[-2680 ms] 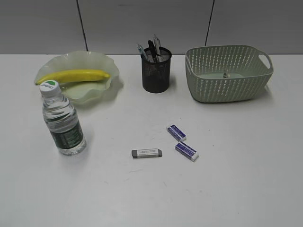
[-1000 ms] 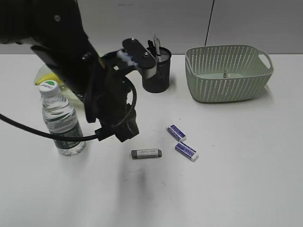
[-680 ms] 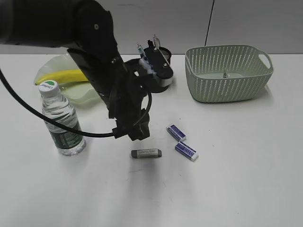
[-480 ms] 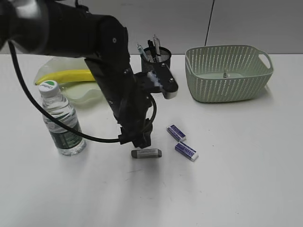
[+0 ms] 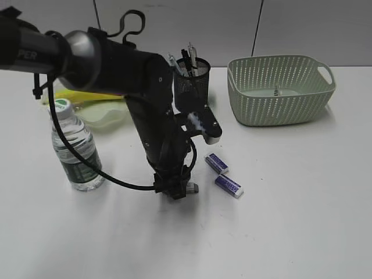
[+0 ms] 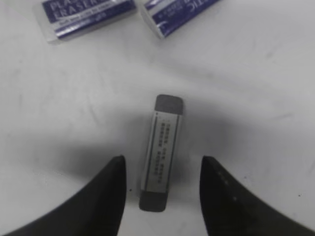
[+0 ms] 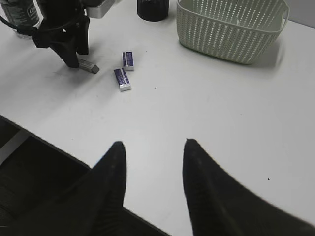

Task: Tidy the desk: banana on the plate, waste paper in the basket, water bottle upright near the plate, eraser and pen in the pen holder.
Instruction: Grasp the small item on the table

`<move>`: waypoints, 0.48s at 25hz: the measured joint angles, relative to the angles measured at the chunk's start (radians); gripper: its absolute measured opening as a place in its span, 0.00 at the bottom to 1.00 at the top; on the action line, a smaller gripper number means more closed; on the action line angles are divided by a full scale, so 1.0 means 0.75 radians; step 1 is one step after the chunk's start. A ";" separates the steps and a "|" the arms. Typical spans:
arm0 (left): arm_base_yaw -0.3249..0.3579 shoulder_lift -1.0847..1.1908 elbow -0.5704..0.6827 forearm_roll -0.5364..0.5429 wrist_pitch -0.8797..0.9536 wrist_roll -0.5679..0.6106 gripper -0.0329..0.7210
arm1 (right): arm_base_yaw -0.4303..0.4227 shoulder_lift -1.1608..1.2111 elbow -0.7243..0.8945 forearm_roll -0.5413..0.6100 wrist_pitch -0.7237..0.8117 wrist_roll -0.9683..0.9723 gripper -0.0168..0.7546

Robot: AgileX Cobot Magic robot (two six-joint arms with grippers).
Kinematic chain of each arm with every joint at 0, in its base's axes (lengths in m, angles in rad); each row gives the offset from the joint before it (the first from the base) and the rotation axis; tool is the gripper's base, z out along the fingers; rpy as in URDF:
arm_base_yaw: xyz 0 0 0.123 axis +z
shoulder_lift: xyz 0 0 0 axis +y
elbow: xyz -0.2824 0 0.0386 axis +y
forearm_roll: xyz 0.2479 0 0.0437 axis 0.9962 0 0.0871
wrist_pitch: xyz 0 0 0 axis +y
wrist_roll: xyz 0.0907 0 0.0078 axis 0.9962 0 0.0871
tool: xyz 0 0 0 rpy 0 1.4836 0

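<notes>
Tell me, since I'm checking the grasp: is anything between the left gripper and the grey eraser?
Nothing visible. The left gripper is open, a finger on either side of the grey eraser, with bare desk in the gaps. The two blue erasers lie beyond its far end, clear of the fingers.

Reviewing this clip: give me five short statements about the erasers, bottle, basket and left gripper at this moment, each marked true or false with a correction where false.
1. The left gripper straddles the grey eraser with open jaws, not yet closed on it. True.
2. The water bottle lies on its side. False: it stands upright.
3. Two blue-labelled erasers lie on the desk. True.
4. The basket holds the grey eraser. False: that eraser lies on the desk.
5. The pen holder is empty. False: pens stand in it.
</notes>
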State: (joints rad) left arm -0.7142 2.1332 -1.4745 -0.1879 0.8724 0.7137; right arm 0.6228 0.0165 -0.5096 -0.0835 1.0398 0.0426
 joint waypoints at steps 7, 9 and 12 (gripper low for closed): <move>-0.011 0.049 0.000 0.005 -0.084 0.001 0.52 | 0.000 0.000 0.000 0.000 0.000 -0.001 0.43; -0.011 0.065 -0.002 0.009 -0.088 0.003 0.51 | 0.000 0.000 0.000 0.000 0.000 -0.001 0.43; -0.014 0.076 -0.014 0.022 -0.082 0.004 0.46 | 0.000 0.000 0.000 0.000 0.000 -0.001 0.43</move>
State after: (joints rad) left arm -0.7247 2.1902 -1.4851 -0.1718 0.8107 0.7167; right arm 0.6228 0.0165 -0.5096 -0.0835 1.0398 0.0421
